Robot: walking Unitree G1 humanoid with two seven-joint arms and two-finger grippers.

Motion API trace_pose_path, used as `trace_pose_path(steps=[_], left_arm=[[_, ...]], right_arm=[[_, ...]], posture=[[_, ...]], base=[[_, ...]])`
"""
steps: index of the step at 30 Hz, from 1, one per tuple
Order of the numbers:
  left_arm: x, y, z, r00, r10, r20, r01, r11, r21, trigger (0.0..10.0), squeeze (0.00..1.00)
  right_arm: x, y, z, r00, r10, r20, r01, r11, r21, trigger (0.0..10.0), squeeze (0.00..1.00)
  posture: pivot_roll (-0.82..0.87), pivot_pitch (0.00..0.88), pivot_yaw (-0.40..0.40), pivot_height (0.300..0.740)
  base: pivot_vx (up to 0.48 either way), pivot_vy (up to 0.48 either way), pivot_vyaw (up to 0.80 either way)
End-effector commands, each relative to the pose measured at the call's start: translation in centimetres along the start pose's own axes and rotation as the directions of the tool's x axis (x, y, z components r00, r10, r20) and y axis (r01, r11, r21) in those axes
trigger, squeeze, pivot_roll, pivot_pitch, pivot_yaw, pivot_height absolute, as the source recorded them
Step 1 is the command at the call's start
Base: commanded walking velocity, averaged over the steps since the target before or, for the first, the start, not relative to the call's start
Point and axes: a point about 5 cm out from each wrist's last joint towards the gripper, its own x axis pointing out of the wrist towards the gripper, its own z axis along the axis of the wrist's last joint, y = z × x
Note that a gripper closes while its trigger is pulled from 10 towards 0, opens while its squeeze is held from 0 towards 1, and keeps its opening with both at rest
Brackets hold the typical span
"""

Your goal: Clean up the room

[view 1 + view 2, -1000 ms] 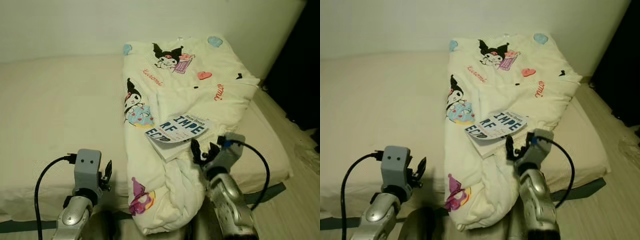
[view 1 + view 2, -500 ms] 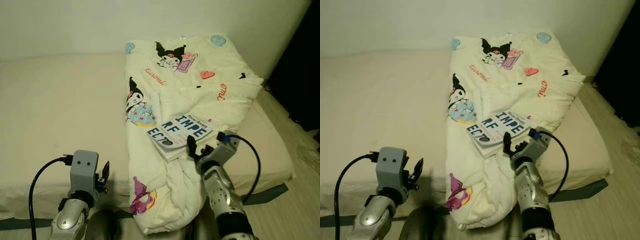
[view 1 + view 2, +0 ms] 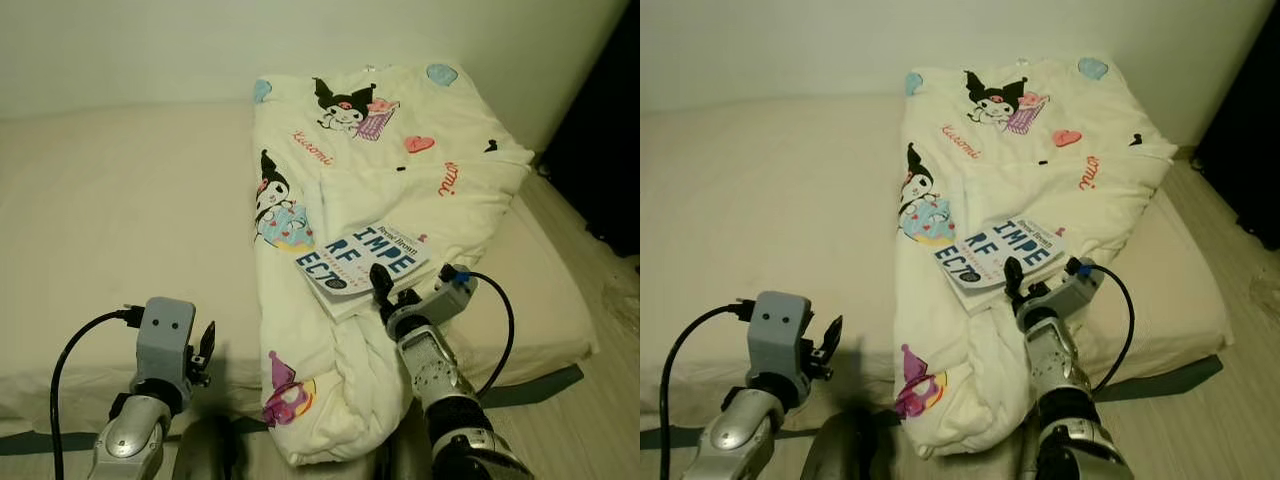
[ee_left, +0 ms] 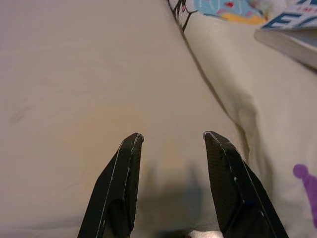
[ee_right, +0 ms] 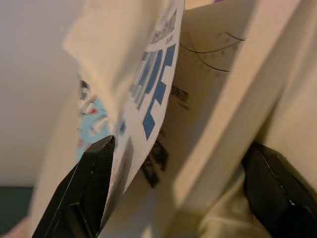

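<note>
The book (image 3: 362,259) lay on the folded quilt (image 3: 390,180) near the bed's (image 3: 110,220) front edge, the right gripper (image 3: 388,296) spread astride its near edge; to grip well, I judged, it should slide deeper, then close squarely, the left gripper (image 4: 171,148) parted idle.

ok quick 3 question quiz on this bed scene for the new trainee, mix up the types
1. True or false: the book lies on the folded cartoon-print blanket.
2. Multiple choice: the right gripper has its fingers A) shut beside the book, B) open around the book's near edge, C) raised high over the mattress.
3. Fill in: the left gripper hovers open over the bare ____.

Key: 1 true; 2 B; 3 mattress.
</note>
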Motion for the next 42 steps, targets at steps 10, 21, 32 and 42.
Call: trace_pose_path(steps=[10,21,32,42], left_arm=[[-0.3,0.6,-0.1,1.0,0.018,-0.021,-0.017,0.999,0.028,10.0,0.0],[0.3,0.4,0.0,1.0,0.022,-0.01,-0.022,1.0,0.021,10.0,0.0],[1.4,0.1,0.2,1.0,0.027,0.014,-0.027,1.0,0.011,10.0,0.0],[2.9,1.4,0.5,0.994,0.1,0.031,-0.098,0.994,-0.055,10.0,0.0]], right_arm=[[0.4,1.7,-1.0,0.987,0.159,-0.023,-0.155,0.981,0.12,4.4,0.0],[0.3,1.3,-1.1,0.988,0.155,-0.002,-0.153,0.981,0.122,0.0,0.0],[0.1,2.4,-0.2,0.968,0.249,0.03,-0.25,0.966,0.064,0.0,0.0],[-3.0,10.0,2.2,0.737,0.625,-0.257,-0.675,0.66,-0.33,10.0,0.0]], posture=[[0.05,0.274,0.062,0.558],[0.03,0.241,0.06,0.558],[-0.01,0.196,0.058,0.558],[-0.05,0.158,0.042,0.558]], base=[[0.0,0.0,0.0],[0.0,0.0,0.0],[0.0,0.0,0.0],[0.0,0.0,0.0]])
